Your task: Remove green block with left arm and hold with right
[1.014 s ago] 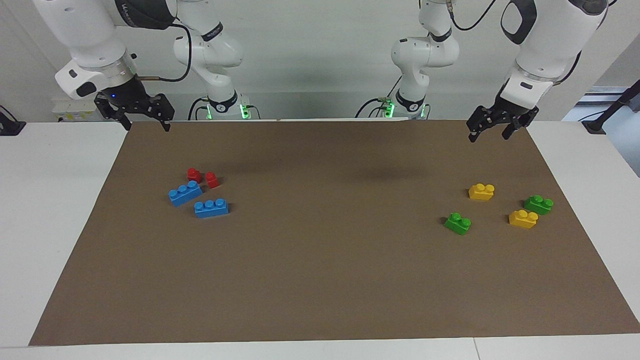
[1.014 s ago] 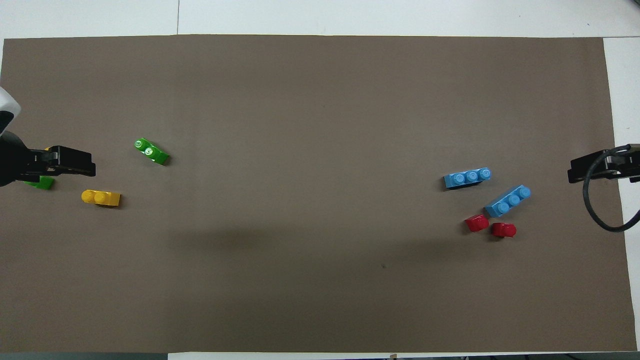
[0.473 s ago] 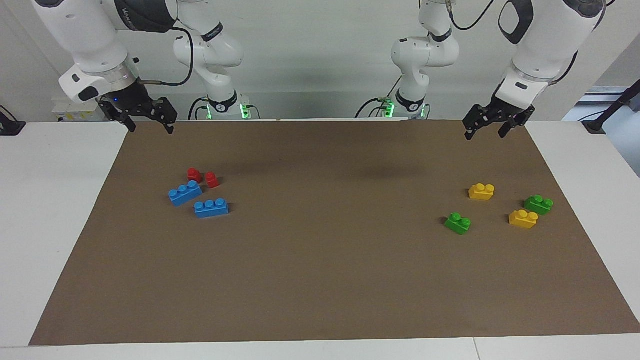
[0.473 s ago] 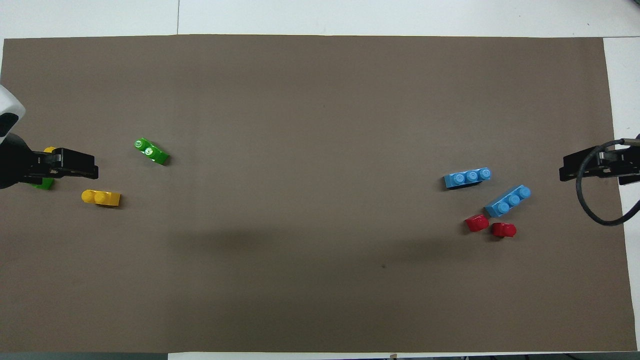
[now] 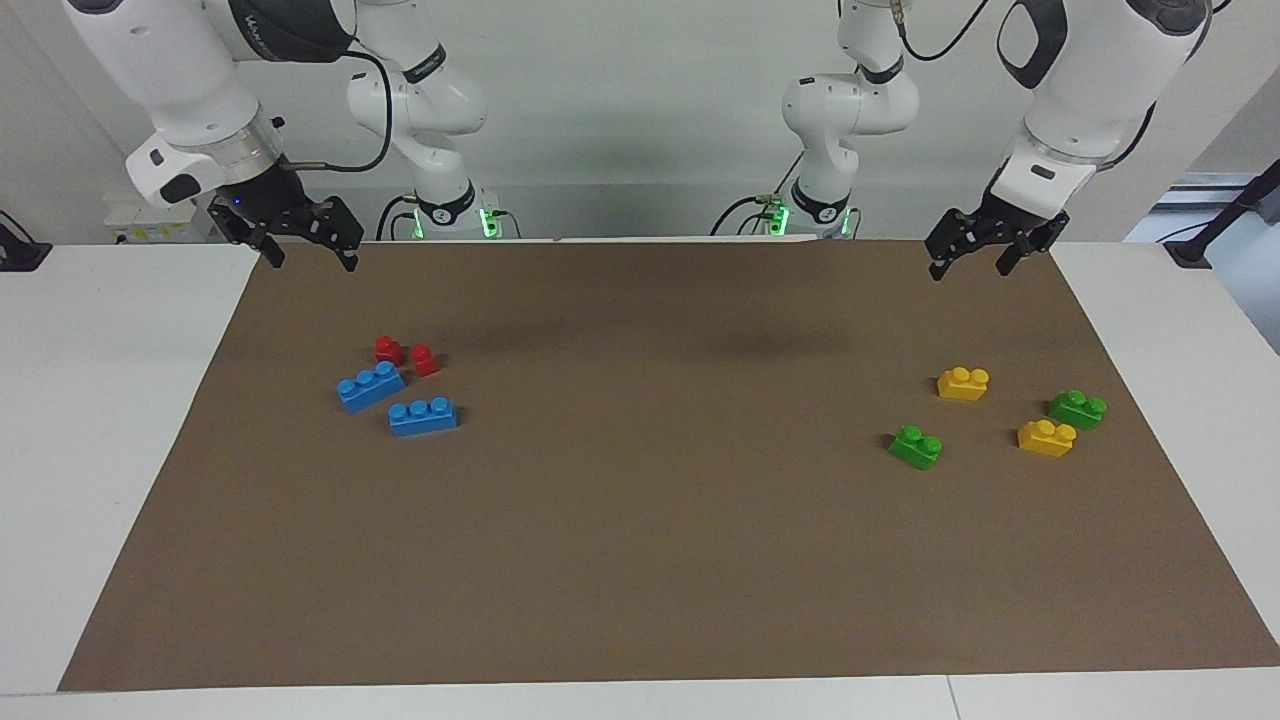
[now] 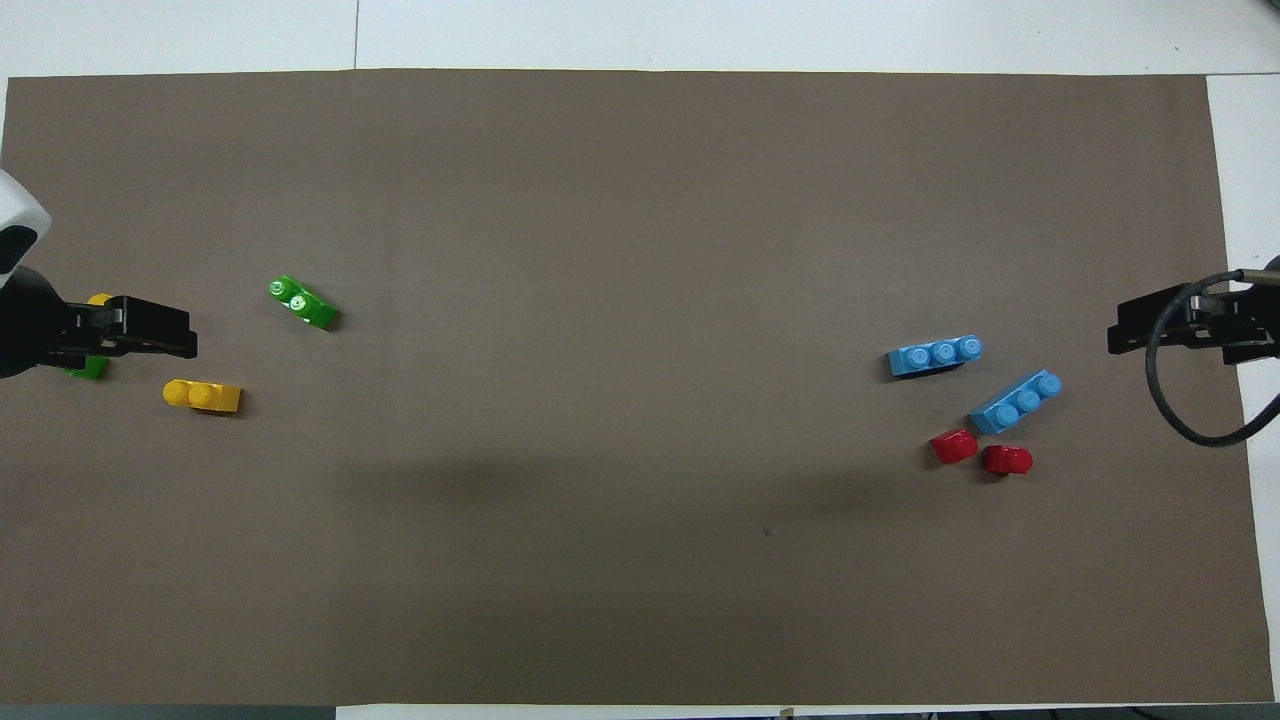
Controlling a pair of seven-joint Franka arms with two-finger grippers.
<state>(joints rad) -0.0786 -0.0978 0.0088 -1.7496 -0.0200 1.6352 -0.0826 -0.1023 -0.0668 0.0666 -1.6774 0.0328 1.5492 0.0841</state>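
Right tool (image 5: 310, 252) shifted inward; green block (image 5: 916, 447) lies apart from left tool (image 5: 968, 259).

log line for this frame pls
left claw: open, raised over mat edge | right claw: open, raised, empty | green block: on mat, untouched

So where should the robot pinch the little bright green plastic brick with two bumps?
Probably from straight above, with the fingers closing on the two long flat sides of the bright green two-stud plastic brick, below the studs. It lies flat, studs up, apart from the other bricks, so nothing blocks the left gripper, which is open.
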